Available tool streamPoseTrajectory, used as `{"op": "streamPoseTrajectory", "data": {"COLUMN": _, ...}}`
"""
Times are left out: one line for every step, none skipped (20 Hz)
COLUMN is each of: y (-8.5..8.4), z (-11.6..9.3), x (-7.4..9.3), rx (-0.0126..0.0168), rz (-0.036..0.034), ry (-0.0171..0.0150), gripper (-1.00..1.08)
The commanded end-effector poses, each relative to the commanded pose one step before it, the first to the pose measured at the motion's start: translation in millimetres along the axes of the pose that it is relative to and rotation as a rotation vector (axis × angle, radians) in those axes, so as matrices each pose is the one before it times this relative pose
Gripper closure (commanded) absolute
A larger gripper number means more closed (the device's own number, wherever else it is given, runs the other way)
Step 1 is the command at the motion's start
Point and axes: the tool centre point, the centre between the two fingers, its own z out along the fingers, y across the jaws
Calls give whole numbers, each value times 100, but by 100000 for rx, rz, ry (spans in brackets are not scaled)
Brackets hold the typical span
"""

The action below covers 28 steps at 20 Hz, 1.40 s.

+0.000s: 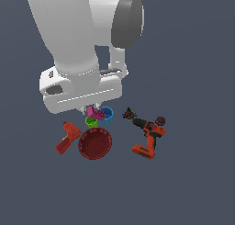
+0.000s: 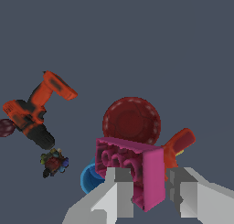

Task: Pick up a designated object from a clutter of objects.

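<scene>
Between the two grey fingers in the wrist view sits the pink piece, a studded magenta block; the gripper is narrowed around it, with one finger on each side, and it seems to hold the piece, though real contact of the pads I cannot confirm. In the exterior view the pink piece shows just under the hand, close above the green cup and the blue cup. To do this step well, I judge the grip should be kept firm and the lift should go straight up, because the block looks tilted and could slip or turn. Next beyond comes the red bowl at about 6 o'clock from the piece, then the red-orange tool at 8 o'clock. Farthest, at 4 o'clock and well apart, lies the power drill, with a small multicoloured object near its tip.
</scene>
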Motion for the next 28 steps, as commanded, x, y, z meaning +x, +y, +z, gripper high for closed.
{"op": "streamPoseTrajectory", "data": {"y": -1023, "z": -1907, "x": 247, "rx": 193, "rz": -8, "ry": -237, "gripper": 108}}
{"op": "streamPoseTrajectory", "data": {"y": -328, "z": -624, "x": 108, "rx": 55, "rz": -27, "ry": -31, "gripper": 108}}
{"op": "streamPoseTrajectory", "data": {"y": -295, "z": -561, "x": 101, "rx": 56, "rz": -27, "ry": -30, "gripper": 108}}
{"op": "streamPoseTrajectory", "data": {"y": -262, "z": -498, "x": 95, "rx": 57, "rz": -27, "ry": -28, "gripper": 108}}
{"op": "streamPoseTrajectory", "data": {"y": -234, "z": -466, "x": 73, "rx": 0, "rz": 0, "ry": 0, "gripper": 108}}
{"op": "streamPoseTrajectory", "data": {"y": -193, "z": -357, "x": 94, "rx": 93, "rz": -42, "ry": -40, "gripper": 108}}
{"op": "streamPoseTrajectory", "data": {"y": -170, "z": -342, "x": 65, "rx": 0, "rz": 0, "ry": 0, "gripper": 108}}
{"op": "streamPoseTrajectory", "data": {"y": -131, "z": -254, "x": 74, "rx": 61, "rz": -25, "ry": -19, "gripper": 108}}
{"op": "streamPoseTrajectory", "data": {"y": -107, "z": -222, "x": 56, "rx": 0, "rz": 0, "ry": 0, "gripper": 108}}
{"op": "streamPoseTrajectory", "data": {"y": -70, "z": -147, "x": 58, "rx": 45, "rz": -16, "ry": -9, "gripper": 108}}
{"op": "streamPoseTrajectory", "data": {"y": -50, "z": -109, "x": 41, "rx": 0, "rz": 0, "ry": 0, "gripper": 108}}
{"op": "streamPoseTrajectory", "data": {"y": -26, "z": -59, "x": 28, "rx": 0, "rz": 0, "ry": 0, "gripper": 108}}
{"op": "streamPoseTrajectory", "data": {"y": -7, "z": -18, "x": 10, "rx": 0, "rz": 0, "ry": 0, "gripper": 108}}
{"op": "streamPoseTrajectory", "data": {"y": 40, "z": 116, "x": -19, "rx": 2, "rz": -71, "ry": 67, "gripper": 108}}
{"op": "streamPoseTrajectory", "data": {"y": 18, "z": -18, "x": 2, "rx": 0, "rz": 0, "ry": 0, "gripper": 108}}
{"op": "streamPoseTrajectory", "data": {"y": 55, "z": -55, "x": 5, "rx": 0, "rz": 0, "ry": 0, "gripper": 108}}
{"op": "streamPoseTrajectory", "data": {"y": 91, "z": -92, "x": 9, "rx": 0, "rz": 0, "ry": 0, "gripper": 108}}
{"op": "streamPoseTrajectory", "data": {"y": 127, "z": -129, "x": 12, "rx": 0, "rz": 0, "ry": 0, "gripper": 108}}
{"op": "streamPoseTrajectory", "data": {"y": 164, "z": -166, "x": 14, "rx": 0, "rz": 0, "ry": 0, "gripper": 108}}
{"op": "streamPoseTrajectory", "data": {"y": 200, "z": -203, "x": 15, "rx": 0, "rz": 0, "ry": 0, "gripper": 108}}
{"op": "streamPoseTrajectory", "data": {"y": 236, "z": -240, "x": 15, "rx": 0, "rz": 0, "ry": 0, "gripper": 108}}
{"op": "streamPoseTrajectory", "data": {"y": 236, "z": -240, "x": 12, "rx": 0, "rz": 0, "ry": 0, "gripper": 108}}
{"op": "streamPoseTrajectory", "data": {"y": 199, "z": -203, "x": 8, "rx": 0, "rz": 0, "ry": 0, "gripper": 108}}
{"op": "streamPoseTrajectory", "data": {"y": 163, "z": -166, "x": 5, "rx": 0, "rz": 0, "ry": 0, "gripper": 108}}
{"op": "streamPoseTrajectory", "data": {"y": 127, "z": -129, "x": 3, "rx": 0, "rz": 0, "ry": 0, "gripper": 108}}
{"op": "streamPoseTrajectory", "data": {"y": 90, "z": -92, "x": 1, "rx": 0, "rz": 0, "ry": 0, "gripper": 108}}
{"op": "streamPoseTrajectory", "data": {"y": 54, "z": -55, "x": 1, "rx": 0, "rz": 0, "ry": 0, "gripper": 108}}
{"op": "streamPoseTrajectory", "data": {"y": 18, "z": -18, "x": 0, "rx": 0, "rz": 0, "ry": 0, "gripper": 108}}
